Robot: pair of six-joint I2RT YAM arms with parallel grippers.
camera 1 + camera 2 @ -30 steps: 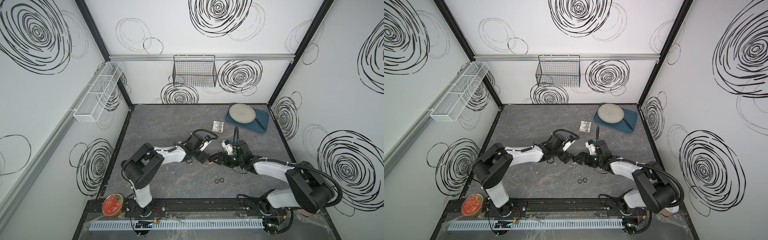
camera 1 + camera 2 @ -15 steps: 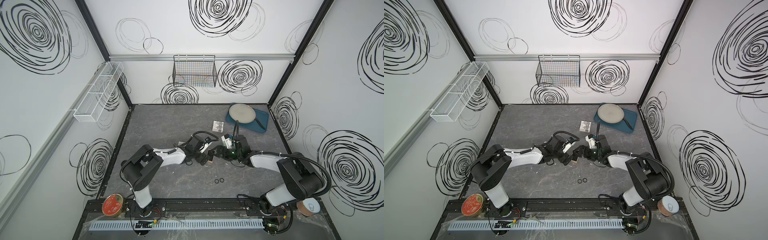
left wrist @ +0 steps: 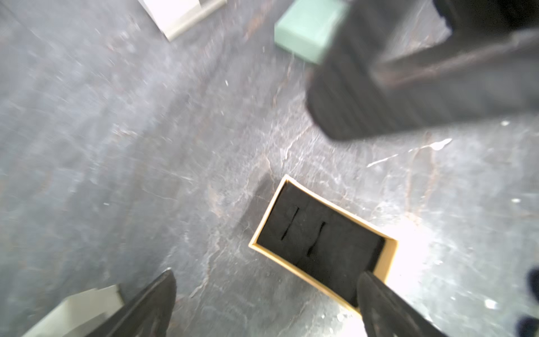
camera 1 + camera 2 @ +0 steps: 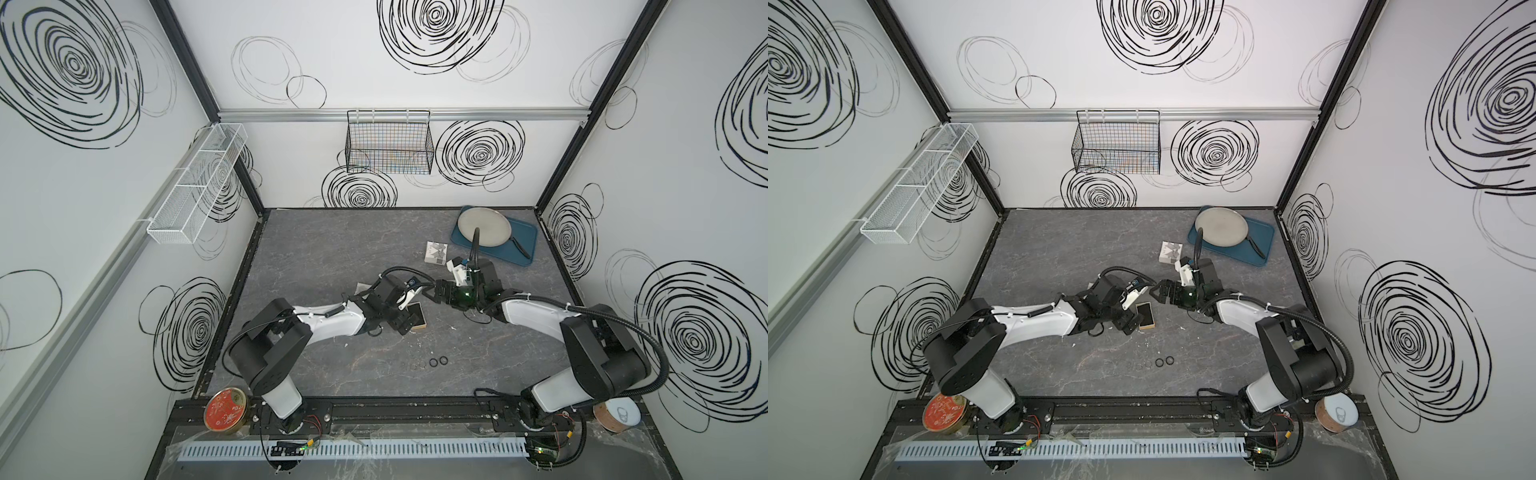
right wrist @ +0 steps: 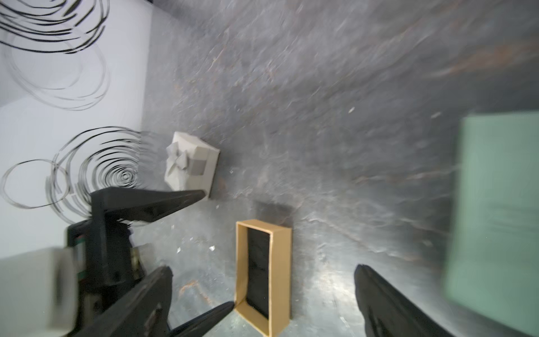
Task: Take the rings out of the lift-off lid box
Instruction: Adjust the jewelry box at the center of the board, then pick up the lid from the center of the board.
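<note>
The left gripper [image 4: 408,319] hovers with its fingers spread wide, holding nothing. An open tan box [image 4: 416,316] with black lining sits just off its fingertips. The rings [image 4: 433,362] lie in a row on the grey table [image 4: 332,249], outside the box and well apart from both grippers, toward the robot's base. The right gripper [image 4: 435,292], also wide and empty, faces the box.
</note>
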